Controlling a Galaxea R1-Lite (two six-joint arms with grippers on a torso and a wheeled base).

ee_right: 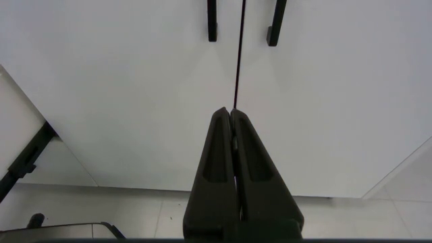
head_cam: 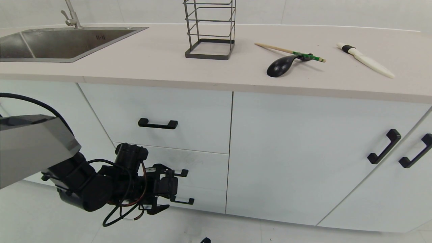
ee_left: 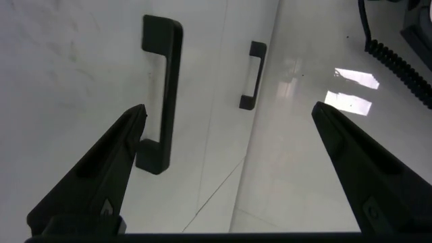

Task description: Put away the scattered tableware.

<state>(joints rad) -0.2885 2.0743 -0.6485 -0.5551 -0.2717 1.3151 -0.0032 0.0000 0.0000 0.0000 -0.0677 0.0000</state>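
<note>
**Head view.** The left gripper (head_cam: 186, 187) hangs low in front of the white cabinet drawer front (head_cam: 202, 165). Its jaws are spread and hold nothing. All the tableware lies on the pale desk (head_cam: 135, 64), above this gripper and off to its right, well apart from it.
- The black plastic spoon (head_cam: 281, 65) lies with its bowl toward the desk's front edge. Its handle end meets the wooden chopstick with a green band (head_cam: 290, 52).
- The white knife-shaped utensil with a black band (head_cam: 366, 60) lies farther right, apart from both.
- The dark wire rack (head_cam: 210, 30) stands upright on the desk, high above the gripper and slightly to its right.
- The steel sink (head_cam: 64, 42) is set into the desk above and left of the gripper.
- A black drawer handle (head_cam: 157, 124) sits above the gripper.

**Left wrist view.** The left gripper (ee_left: 228, 111) is released, with its two black fingers (ee_left: 101, 182) wide apart. A black bar handle (ee_left: 158, 94) on the white front lies just beside one fingertip. Whether they touch cannot be told. A second black handle (ee_left: 253, 74) lies farther off.

**Right wrist view.** The right gripper (ee_right: 232, 116) is clenched, its fingers pressed together with nothing between them. It points at the seam between two white cabinet doors (ee_right: 135, 81). A pair of black door handles (ee_right: 212, 20) lies beyond its tip, one on each side of the seam.
</note>
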